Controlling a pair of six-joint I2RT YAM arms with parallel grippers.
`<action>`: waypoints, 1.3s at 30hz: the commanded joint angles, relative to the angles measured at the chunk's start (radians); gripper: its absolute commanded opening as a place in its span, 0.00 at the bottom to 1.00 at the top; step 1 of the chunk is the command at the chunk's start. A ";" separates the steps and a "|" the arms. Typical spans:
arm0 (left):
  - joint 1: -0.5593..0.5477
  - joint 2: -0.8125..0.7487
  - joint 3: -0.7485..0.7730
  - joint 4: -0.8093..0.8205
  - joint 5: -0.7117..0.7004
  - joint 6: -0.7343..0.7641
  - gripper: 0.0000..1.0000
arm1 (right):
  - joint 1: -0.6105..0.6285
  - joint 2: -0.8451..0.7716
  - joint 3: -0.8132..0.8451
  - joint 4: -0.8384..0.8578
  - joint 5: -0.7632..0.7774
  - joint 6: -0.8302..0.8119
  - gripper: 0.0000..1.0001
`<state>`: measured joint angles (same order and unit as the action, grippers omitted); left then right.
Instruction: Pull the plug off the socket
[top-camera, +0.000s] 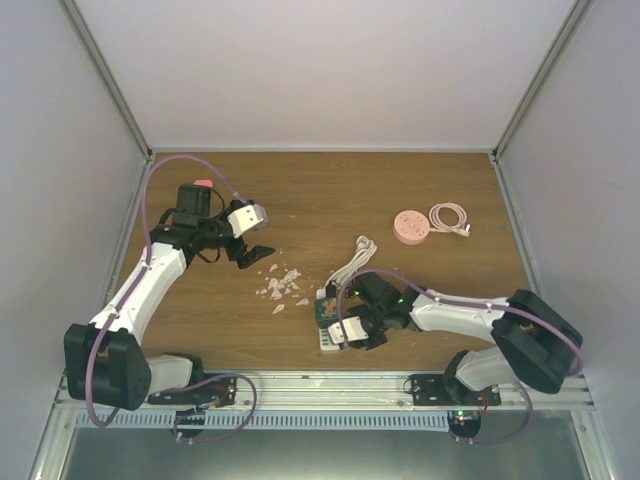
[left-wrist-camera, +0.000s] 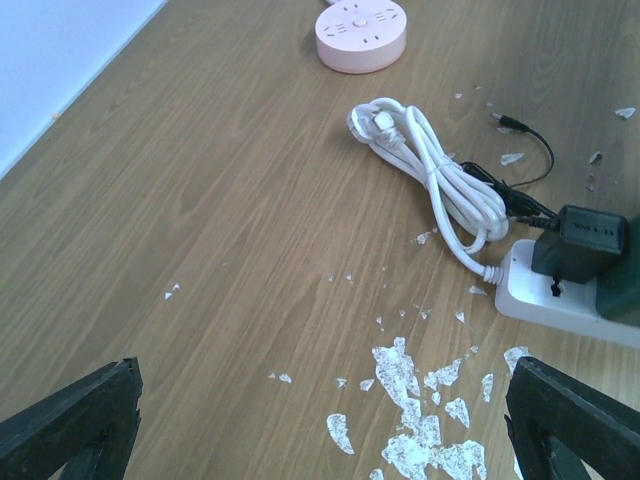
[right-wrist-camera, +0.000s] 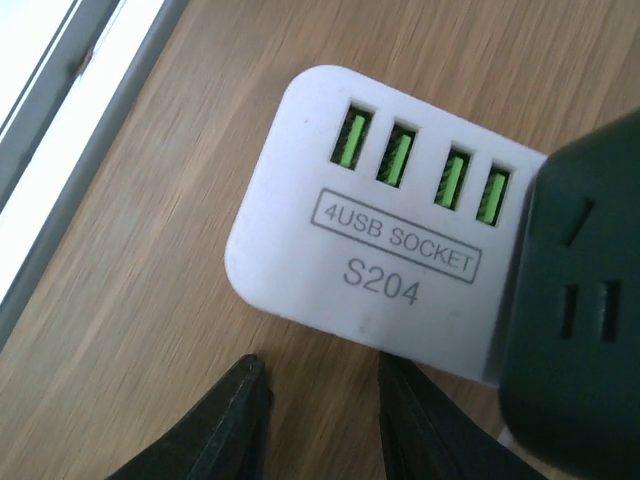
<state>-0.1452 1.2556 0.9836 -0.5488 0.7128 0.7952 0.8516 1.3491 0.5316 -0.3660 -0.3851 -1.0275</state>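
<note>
1. The right gripper (right-wrist-camera: 320, 385) has its two fingers (right-wrist-camera: 235, 425) almost together. Only a narrow strip of bare wood shows between them, and it holds nothing.
2. Just ahead of these fingertips, the right wrist view shows the white end of the power strip (right-wrist-camera: 330, 200), with four green USB ports and the print "4USB SOCKET S204". Next to it is a dark part with slots. Whether the fingers touch the strip, I cannot tell.
3. In the top view this gripper (top-camera: 350, 330) lies over the near end of the power strip (top-camera: 325, 305), close to the near edge of the table (top-camera: 330, 190).
4. The plug (left-wrist-camera: 580, 240) is clear only in the left wrist view. It is black and stands upright in the strip (left-wrist-camera: 555, 300), at the end where the white cable (left-wrist-camera: 430, 165) comes out.
5. The left gripper (left-wrist-camera: 320, 420) is wide open and empty, above white flakes (left-wrist-camera: 410, 440). In the top view it (top-camera: 250, 255) is well apart from the strip, to the left.
6. A pink round socket (top-camera: 410, 226) lies on the far right side of the table.
</note>
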 joint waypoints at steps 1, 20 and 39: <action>-0.007 0.028 0.028 0.051 -0.023 -0.057 0.99 | 0.099 0.129 0.048 0.127 0.091 0.132 0.33; 0.028 0.073 0.039 0.043 -0.054 -0.149 0.99 | 0.187 0.268 0.294 0.107 -0.030 0.202 0.51; 0.032 0.102 0.062 0.029 -0.004 -0.156 0.99 | -0.194 0.156 0.503 -0.246 -0.117 -0.079 0.82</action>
<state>-0.1173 1.3609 1.0157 -0.5316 0.6800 0.6533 0.7578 1.4353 0.9569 -0.6025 -0.5037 -1.0431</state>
